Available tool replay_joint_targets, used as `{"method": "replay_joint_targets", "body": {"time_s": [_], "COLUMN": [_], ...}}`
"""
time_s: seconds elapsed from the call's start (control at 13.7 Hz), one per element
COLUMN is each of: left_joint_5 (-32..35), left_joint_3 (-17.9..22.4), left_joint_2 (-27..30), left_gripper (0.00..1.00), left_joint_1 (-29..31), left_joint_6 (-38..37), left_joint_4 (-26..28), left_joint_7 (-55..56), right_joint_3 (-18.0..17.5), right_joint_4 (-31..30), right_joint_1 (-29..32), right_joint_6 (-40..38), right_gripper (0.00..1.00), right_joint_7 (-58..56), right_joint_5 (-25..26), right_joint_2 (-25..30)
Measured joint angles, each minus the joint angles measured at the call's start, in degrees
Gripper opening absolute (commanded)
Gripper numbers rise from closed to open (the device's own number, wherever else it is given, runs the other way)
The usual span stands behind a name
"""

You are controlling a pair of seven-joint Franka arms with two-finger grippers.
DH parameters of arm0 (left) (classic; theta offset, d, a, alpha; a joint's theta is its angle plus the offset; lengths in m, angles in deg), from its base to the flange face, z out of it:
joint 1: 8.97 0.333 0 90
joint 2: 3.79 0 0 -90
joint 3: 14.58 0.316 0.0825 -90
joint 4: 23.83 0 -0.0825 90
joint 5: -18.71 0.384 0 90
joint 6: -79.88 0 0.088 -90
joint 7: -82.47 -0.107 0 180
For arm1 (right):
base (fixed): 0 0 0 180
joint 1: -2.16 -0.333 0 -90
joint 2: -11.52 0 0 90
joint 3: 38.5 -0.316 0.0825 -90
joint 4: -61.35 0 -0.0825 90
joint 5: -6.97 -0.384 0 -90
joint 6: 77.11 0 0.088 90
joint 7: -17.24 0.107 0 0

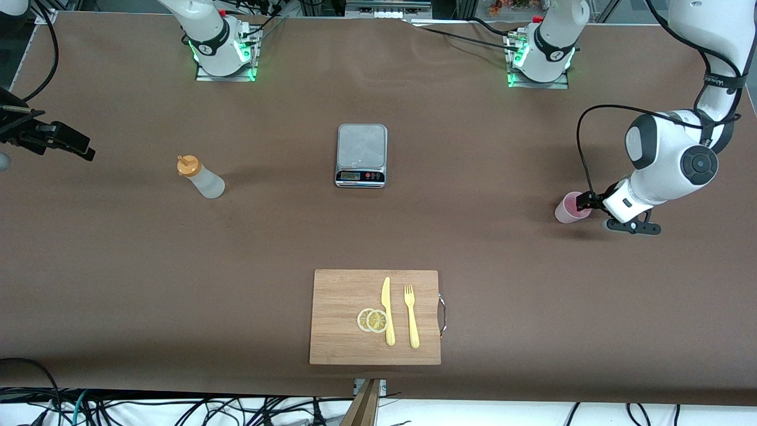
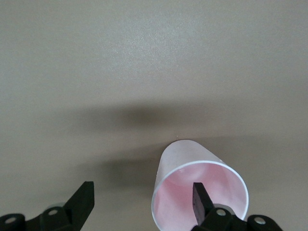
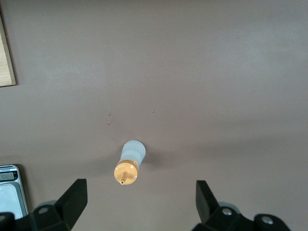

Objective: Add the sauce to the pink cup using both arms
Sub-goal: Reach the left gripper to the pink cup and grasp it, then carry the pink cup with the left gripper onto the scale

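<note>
My tabletop (image 1: 118, 266) is covered in a matt brown sheet, smooth, faintly creased. The sauce (image 1: 202, 177) bottle looks like frosted, translucent plastic with a slick orange plastic cap. The pink cup (image 1: 569, 210) is thin translucent plastic with a soft sheen on its inner wall. The kitchen scale (image 1: 361, 155) has a brushed, dull metal-looking platform and a glossy dark front strip. The cutting board (image 1: 343, 307) near the front edge is pale wood with visible grain, matt. On it, the knife (image 1: 387, 310) and fork (image 1: 410, 316) look like smooth yellow plastic. My left end effector (image 2: 144, 204) has matt black plastic-looking fingers; my right end effector (image 3: 139, 199) looks the same.
</note>
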Motion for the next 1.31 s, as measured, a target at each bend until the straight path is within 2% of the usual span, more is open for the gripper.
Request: {"method": "replay_joint_targets", "body": {"time_s": [0.22,0.44,0.51,0.95,1.09,1.31], "left_joint_5": [0.0,0.0,0.0,-0.6,-2.1,-5.2], "left_joint_3": [0.0,-0.1,-0.1,-0.5,-1.0,-1.7], "left_joint_2": [-0.7,-0.8,-0.8,-0.7,-0.5,0.2], "left_gripper": [0.35,0.05,0.0,0.0,0.0,0.0], "left_joint_1": [0.0,0.0,0.0,-2.3,-6.9,-17.4], "left_joint_6": [0.4,0.5,0.5,0.5,-1.7,-8.7], "left_joint_4": [0.0,-0.1,-0.2,-2.2,-4.6,-10.1], "left_joint_7": [0.0,0.2,0.3,1.9,4.8,13.2], "right_joint_3": [0.0,-0.1,-0.1,-0.1,-0.2,-0.2], "right_joint_4": [0.0,0.0,0.0,0.0,0.0,0.0], "right_joint_1": [0.0,0.0,0.0,0.0,0.0,0.0], "right_joint_6": [0.0,0.0,0.0,0.0,0.0,0.0], "right_gripper": [1.0,1.0,1.0,1.0,1.0,1.0], "right_joint_7": [0.0,0.0,0.0,0.0,0.0,0.0], "right_joint_5": [0.0,0.0,0.0,0.0,0.0,0.0], "right_joint_2": [0.0,0.0,0.0,0.0,0.0,0.0]}}
